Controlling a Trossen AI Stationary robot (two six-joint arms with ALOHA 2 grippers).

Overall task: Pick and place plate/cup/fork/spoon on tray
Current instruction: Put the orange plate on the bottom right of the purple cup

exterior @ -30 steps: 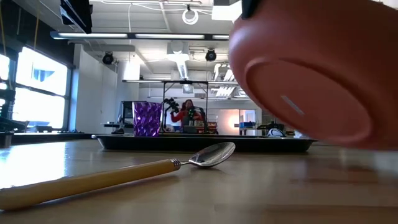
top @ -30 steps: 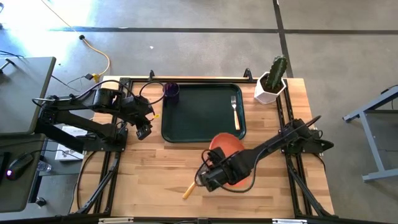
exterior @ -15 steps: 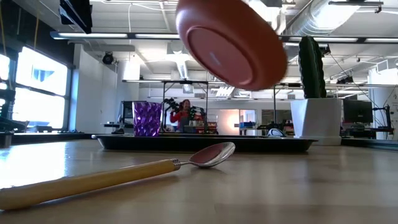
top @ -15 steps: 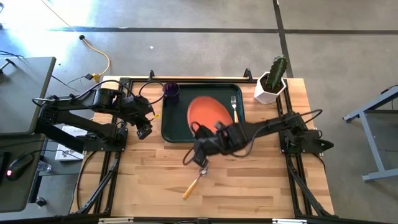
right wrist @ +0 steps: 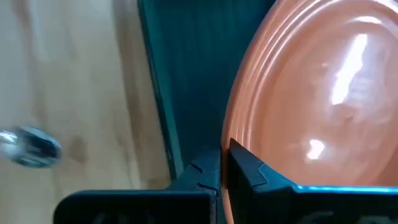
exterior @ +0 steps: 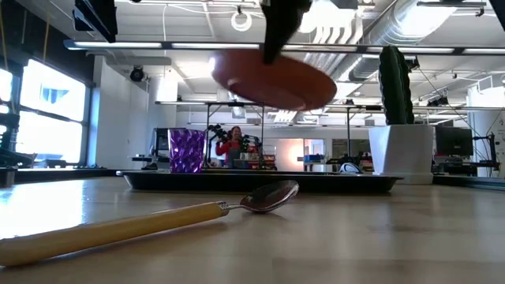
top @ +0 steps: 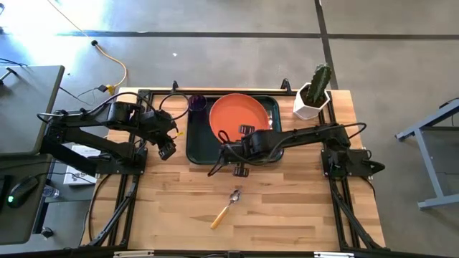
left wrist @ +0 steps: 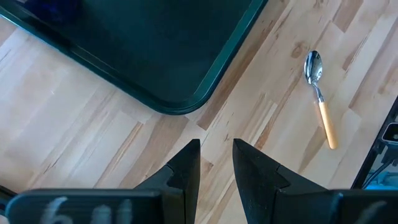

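The salmon-orange plate hangs nearly level, face up, over the dark green tray, with my right gripper shut on it. In the low view the plate floats well above the tray. The purple cup stands in the tray's far left corner. The spoon lies flat on the wood nearer the front edge. The fork is partly hidden under the plate and arm. My left gripper hovers open just off the tray's left side, holding nothing. My right gripper pinches the plate's rim on its near-left side between its two fingers, one on the upper face and one underneath. The fingers slant down from the right. The plate is lifted clear of the tray, nearly level and face up.
A white pot with a cactus stands at the far right corner, beside the tray. Bare wood lies around the spoon across the table's near half. The black frame rails run along the table's left and right sides.
My right gripper has carried the plate from the near right part of the table toward the far edge and a little left, to above the tray. It has rolled on the way, so the plate has turned from steeply tilted to nearly level, face up.
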